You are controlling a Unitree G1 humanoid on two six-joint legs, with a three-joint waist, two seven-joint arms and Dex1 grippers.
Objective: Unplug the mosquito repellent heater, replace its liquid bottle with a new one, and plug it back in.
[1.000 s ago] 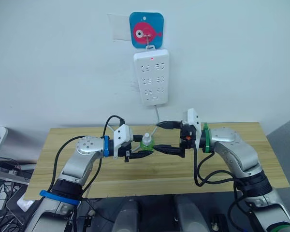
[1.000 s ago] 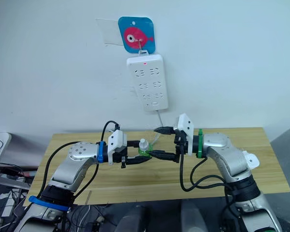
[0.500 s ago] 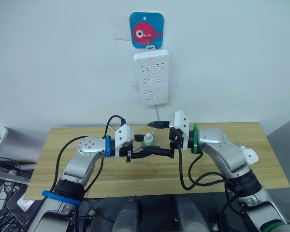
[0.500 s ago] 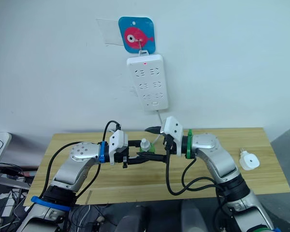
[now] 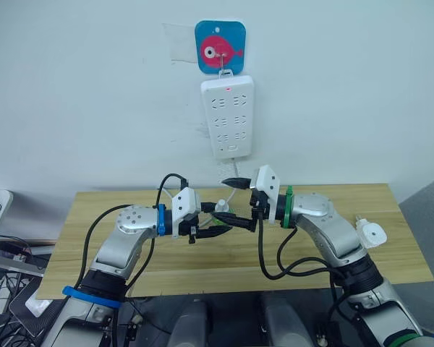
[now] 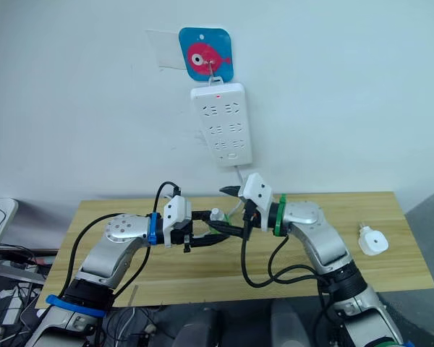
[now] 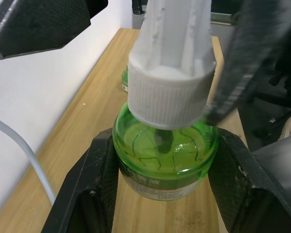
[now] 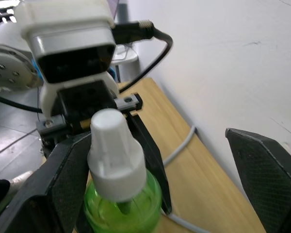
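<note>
1. The liquid bottle (image 7: 165, 155) stands upright between the two arms above the middle of the wooden surface (image 5: 390, 238), its long axis vertical and its white cap (image 8: 114, 155) pointing up.
2. It is a small round bottle of clear green plastic with green fluid inside, topped by a ribbed white screw collar that narrows into a tapering white cap; a dark wick shows through the shoulder in the left wrist view.
3. The left end effector (image 7: 162, 184) is clenched on the bottle, one black finger pressed to each side of the green body.
4. The right end effector (image 5: 231, 204) reaches in from the opposite side with its fingers spread wide around the cap (one finger above and behind it, the other low and in front); whether the lower finger touches the cap is hard to judge, and it grips nothing.
5. The mosquito repellent heater (image 5: 371, 234), a small white rounded unit with a grey-ringed round hole, lies on the surface near the right edge, well apart from the bottle, apparently with its holed face upward.
6. A white power strip (image 5: 228, 116) hangs upright on the wall above the surface, under a blue square hook plate with a pink fish (image 5: 220, 47), and its cable (image 6: 236, 177) drops behind the end effectors.
7. A second green bottle (image 7: 124, 80) stands farther off on the surface in the left wrist view.
</note>
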